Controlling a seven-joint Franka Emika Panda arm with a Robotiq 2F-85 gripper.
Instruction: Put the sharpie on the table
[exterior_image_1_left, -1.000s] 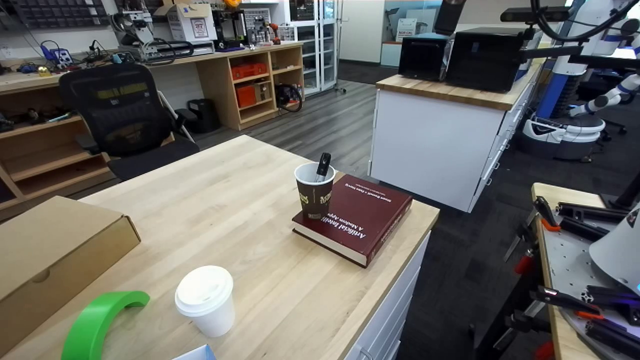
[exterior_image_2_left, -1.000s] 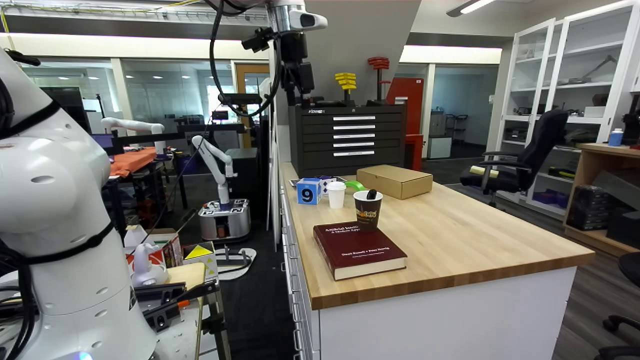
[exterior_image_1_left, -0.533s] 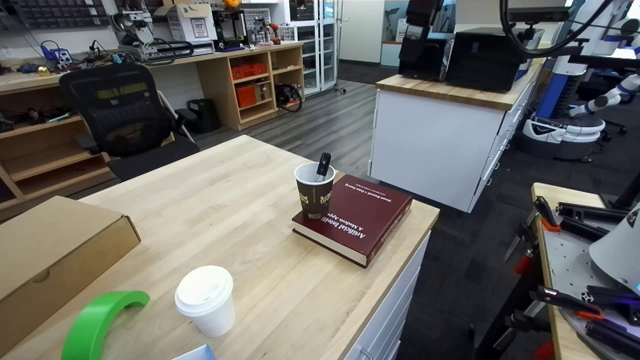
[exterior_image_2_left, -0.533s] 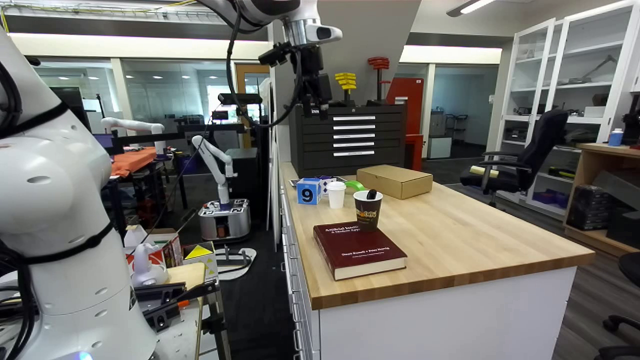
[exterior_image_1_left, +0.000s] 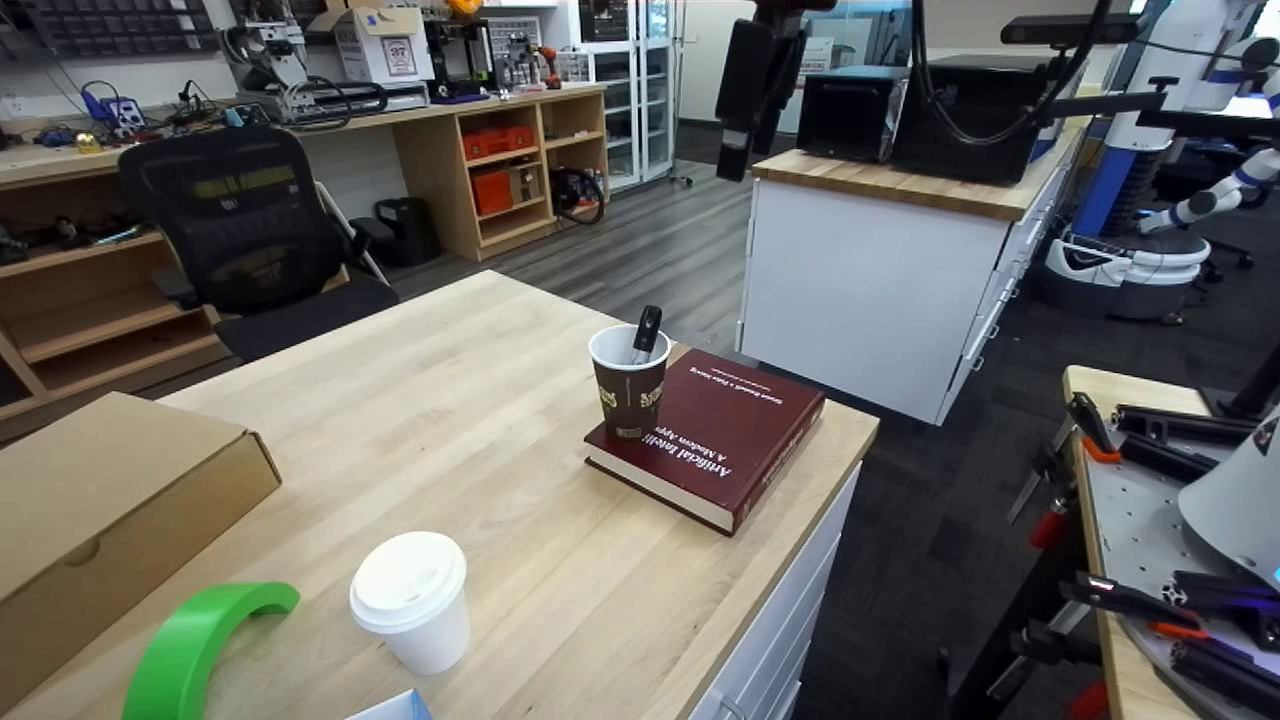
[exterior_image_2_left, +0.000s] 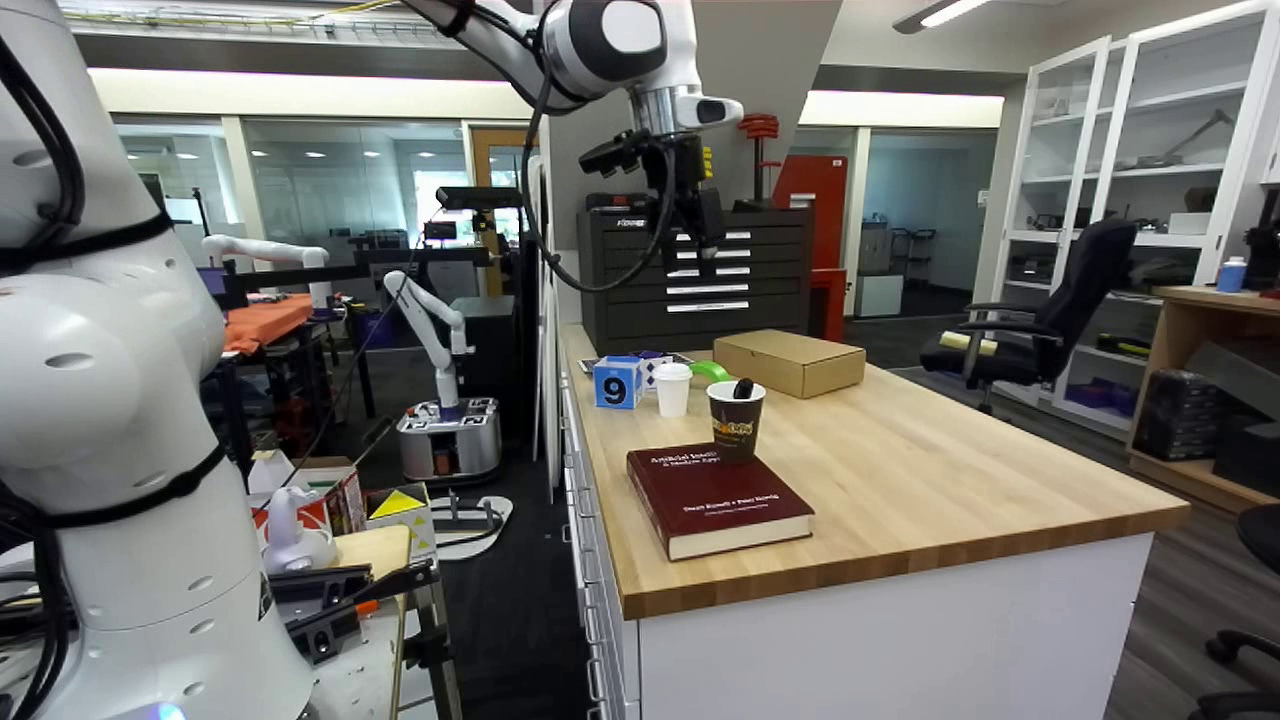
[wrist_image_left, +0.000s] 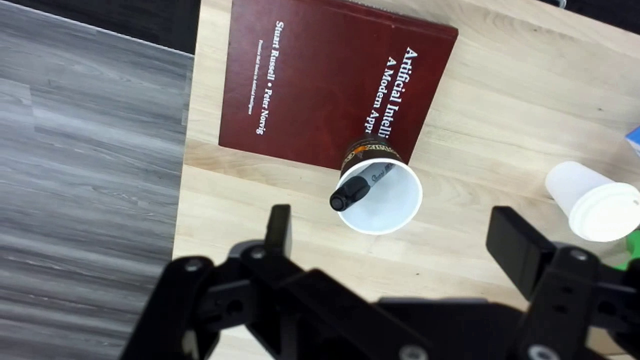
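Observation:
The sharpie, a black-capped grey marker (wrist_image_left: 356, 190), leans tilted inside a brown paper cup (exterior_image_1_left: 628, 400), cap sticking out over the rim. It also shows in both exterior views (exterior_image_1_left: 647, 330) (exterior_image_2_left: 743, 388); its lower end is hidden in the cup. The cup stands on a dark red book (exterior_image_2_left: 720, 505) near a corner of the pale wood table (exterior_image_2_left: 950, 480). My gripper (wrist_image_left: 392, 222) is open and empty, well above the table, with the cup and sharpie appearing beyond and between its fingers in the wrist view. It also shows in both exterior views (exterior_image_1_left: 737, 160) (exterior_image_2_left: 690, 262).
A white lidded cup (exterior_image_1_left: 415, 600), a green arch (exterior_image_1_left: 195, 650), a blue number cube (exterior_image_2_left: 617, 383) and a cardboard box (exterior_image_2_left: 790, 362) stand on the table. A black tool chest (exterior_image_2_left: 700, 275) stands at the table's far end. A cable hangs beside the arm.
The arm has moved my gripper lower and toward the cup: down and right in an exterior view, down and left in an exterior view. The cup, sharpie and book have not moved.

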